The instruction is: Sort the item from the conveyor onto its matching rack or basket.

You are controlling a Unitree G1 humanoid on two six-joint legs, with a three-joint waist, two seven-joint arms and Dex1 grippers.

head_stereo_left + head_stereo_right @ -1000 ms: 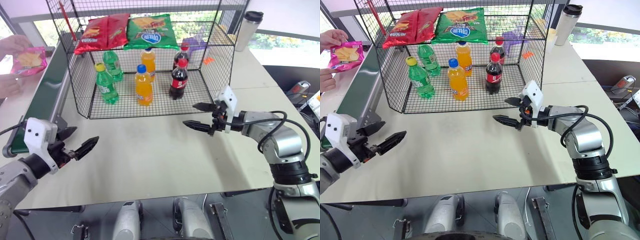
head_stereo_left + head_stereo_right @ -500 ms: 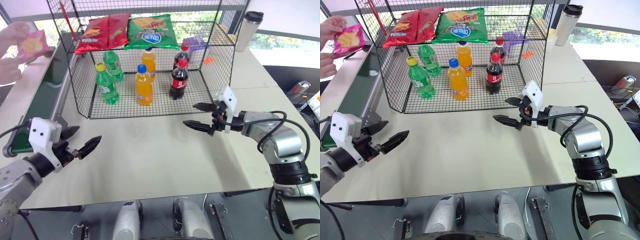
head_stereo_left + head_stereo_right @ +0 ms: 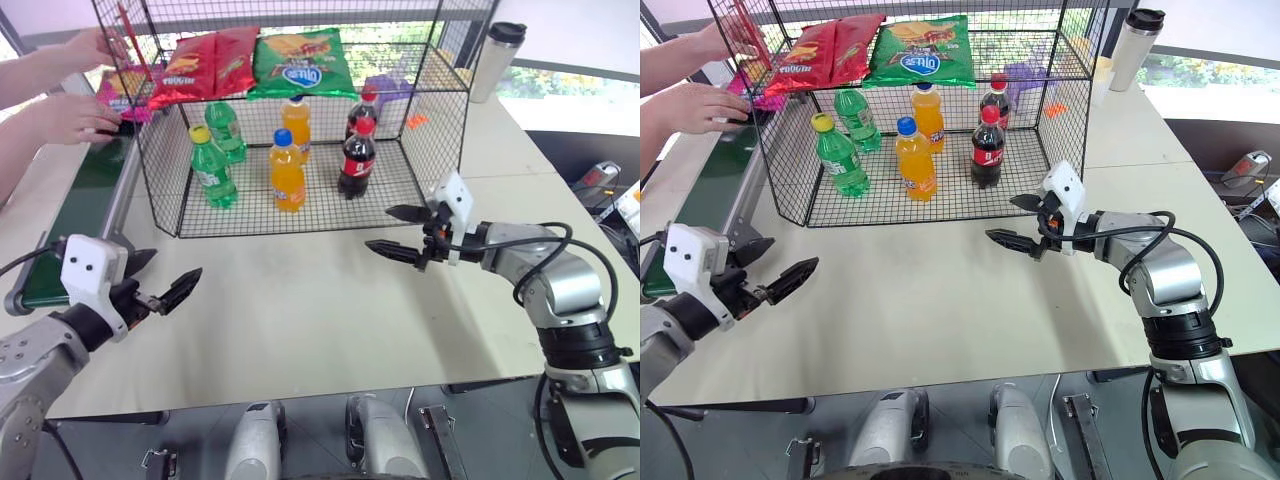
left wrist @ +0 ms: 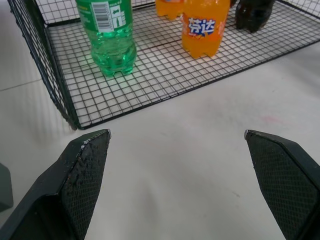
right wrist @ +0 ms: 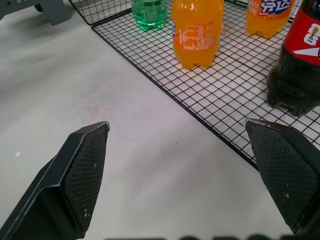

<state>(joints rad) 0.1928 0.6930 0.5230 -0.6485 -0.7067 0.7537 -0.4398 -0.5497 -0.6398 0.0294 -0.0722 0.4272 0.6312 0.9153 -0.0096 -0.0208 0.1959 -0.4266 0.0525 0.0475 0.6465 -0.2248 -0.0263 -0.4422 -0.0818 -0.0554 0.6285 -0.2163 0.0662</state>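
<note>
Bag (image 3: 118,88), magenta-pink, is now lying low at the upper left of the frame, at the far end of the belt (image 3: 85,190) and partly hidden behind the corner of the rack (image 3: 300,120); a second ago a person was holding it up in the air further left, clear of the rack. The person's hands (image 3: 75,115) are resting on or just beside it, so I cannot tell whether it is already released onto the belt. To my reading this means the item is only now being fed in: the sorting has not started, and it is not yet within reach of either arm.

Little of the bag is showing: a crinkly pink edge with a patch of yellow, flat, and about the same build as the red bags (image 3: 205,65) and the green bag (image 3: 300,62) lying on the rack's top level, above the bottles (image 3: 285,170) standing on the lower one. That top level looks like its likely place.

Left gripper (image 3: 150,285) is waiting at the lower left, just beside the belt's near end, fingers spread wide and empty. Right gripper (image 3: 405,232) is hovering right of centre over the table (image 3: 300,310), in front of the rack, also spread wide with nothing between its fingers.
</note>
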